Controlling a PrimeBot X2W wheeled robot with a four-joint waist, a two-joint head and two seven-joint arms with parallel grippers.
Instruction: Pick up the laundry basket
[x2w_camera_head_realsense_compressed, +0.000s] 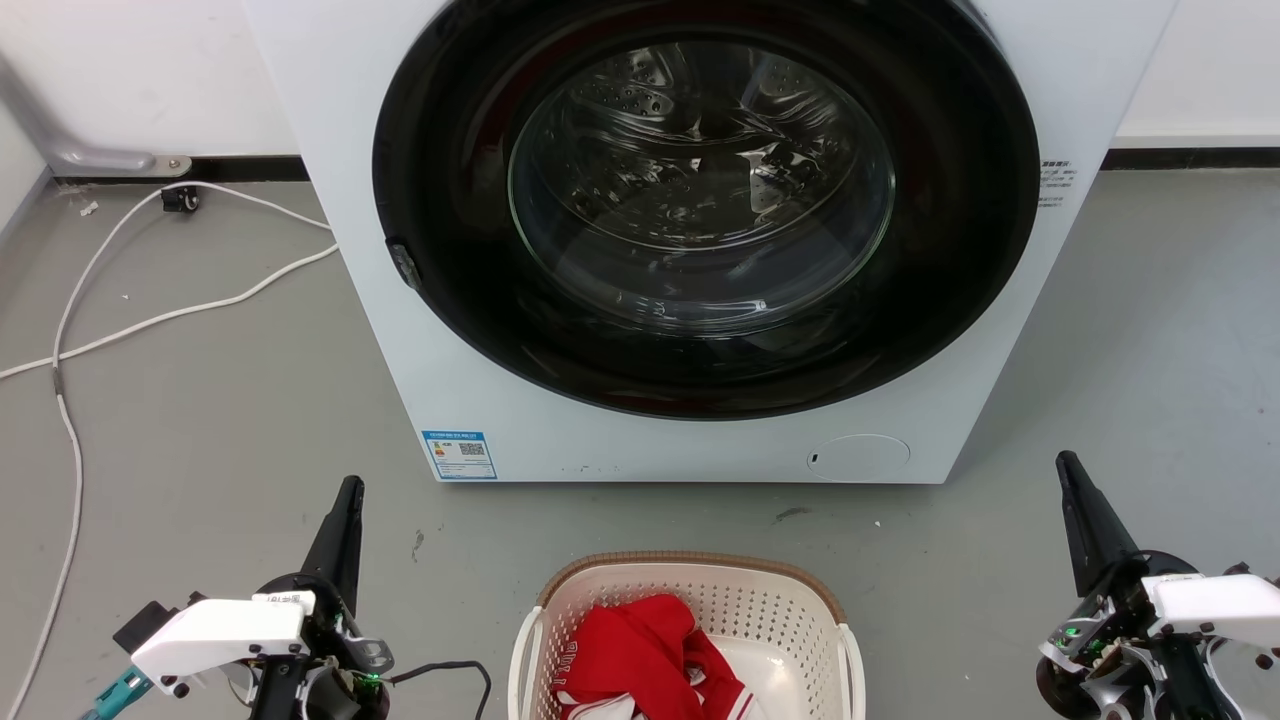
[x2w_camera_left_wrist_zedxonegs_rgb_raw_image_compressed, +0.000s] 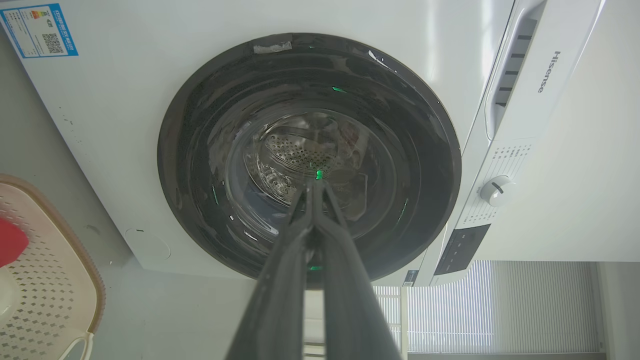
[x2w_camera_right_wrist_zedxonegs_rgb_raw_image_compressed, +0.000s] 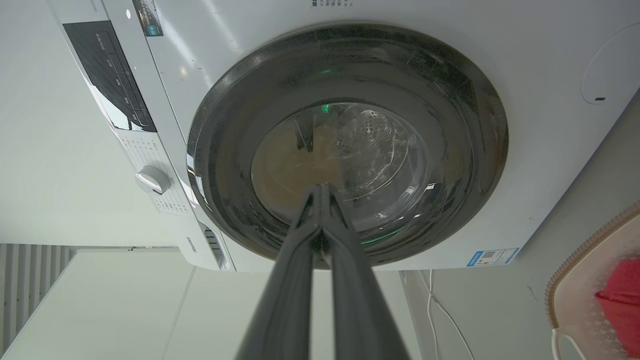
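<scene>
1. The left gripper (x2w_camera_head_realsense_compressed: 349, 492) sits at the lower left of the head view. Its two dark fingers are pressed together into a single spike pointing up the frame.
2. In the left wrist view, the left gripper (x2w_camera_left_wrist_zedxonegs_rgb_raw_image_compressed: 314, 189) is closed. The fingers meet at the tips at frame centre, with only a thin slit between them lower down. Nothing is clamped between them and they touch no object.
3. The right gripper (x2w_camera_head_realsense_compressed: 1068, 468) sits at the lower right of the head view, fingers likewise together.
4. In the right wrist view, the right gripper (x2w_camera_right_wrist_zedxonegs_rgb_raw_image_compressed: 322, 191) is closed tip to tip at frame centre. It is empty and in contact with nothing.
5. The laundry basket (x2w_camera_head_realsense_compressed: 765, 612) stands on the grey floor (x2w_camera_head_realsense_compressed: 200, 420) at the bottom centre of the head view. It lies between the two grippers and apart from both.
6. The basket also appears at the lower left edge of the left wrist view (x2w_camera_left_wrist_zedxonegs_rgb_raw_image_compressed: 47, 280) and at the lower right edge of the right wrist view (x2w_camera_right_wrist_zedxonegs_rgb_raw_image_compressed: 580, 282).
7. A red garment (x2w_camera_head_realsense_compressed: 640, 650) lies inside the basket.
8. The washer (x2w_camera_head_realsense_compressed: 400, 330) occupies the upper centre of the head view. A strip of floor separates it from the basket.
</scene>
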